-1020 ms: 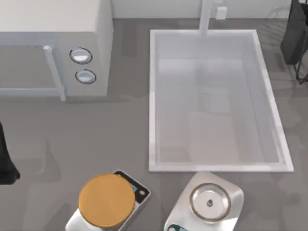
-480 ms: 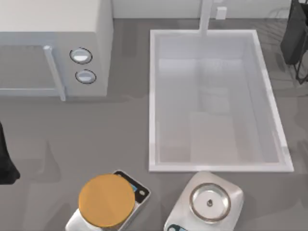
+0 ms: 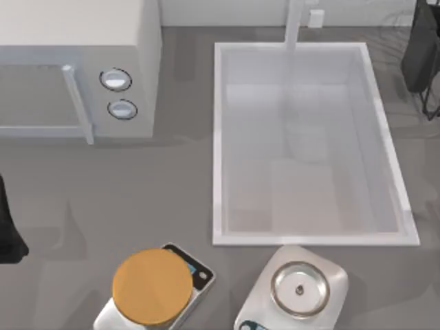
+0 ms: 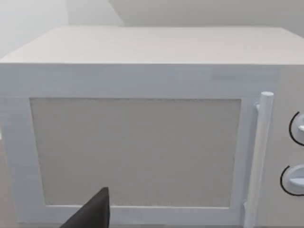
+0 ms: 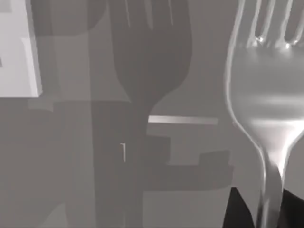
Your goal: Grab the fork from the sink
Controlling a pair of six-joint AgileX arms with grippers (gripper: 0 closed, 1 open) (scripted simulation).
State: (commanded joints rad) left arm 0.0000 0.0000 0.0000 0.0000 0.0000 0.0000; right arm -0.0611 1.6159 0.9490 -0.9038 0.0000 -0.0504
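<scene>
The fork [image 5: 266, 104] fills the near side of the right wrist view, its silver tines and neck close to the camera and its handle running down between dark parts of the right pincer [image 5: 259, 213], which grasps it; the fork hangs over the grey table [image 5: 71, 166] and throws a broad fork-shaped shadow on it, with a corner of a white object at the edge. From above, the right arm [image 3: 421, 55] is out of view; the sink's white rim frames a pale glossy bottom with a faucet [image 3: 294, 24] standing at its far side. The left arm [image 3: 8, 227] sits at the left edge of the table, parked; a dark finger [image 4: 92, 213] of the left pincer [image 4: 102, 218] shows in the left wrist view facing the door of the white microwave [image 4: 142, 123], and I cannot tell whether that pincer is released or clenched. Two kitchen scales stand near the front: one with an orange round plate [image 3: 152, 285], the other with a steel bowl [image 3: 299, 289].
</scene>
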